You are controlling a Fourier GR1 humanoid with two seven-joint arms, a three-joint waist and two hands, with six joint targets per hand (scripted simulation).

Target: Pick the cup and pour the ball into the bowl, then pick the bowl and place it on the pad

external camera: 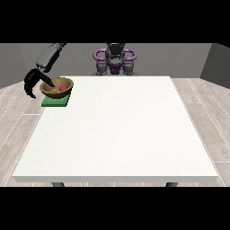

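A brown wooden bowl [56,88] rests on the green pad [55,102] near the table's far left corner. A red ball [63,87] lies inside the bowl. The black hand at the view's left [34,81] sits against the bowl's left side. Its thumb reaches over the rim into the bowl, while its fingers hang spread to the left, a little apart from the bowl's wall. No cup shows anywhere. The other hand does not show.
The large white table [121,134] stretches from the pad towards the camera and to the right. The robot's torso [115,58] stands behind the far edge. A wooden floor surrounds the table.
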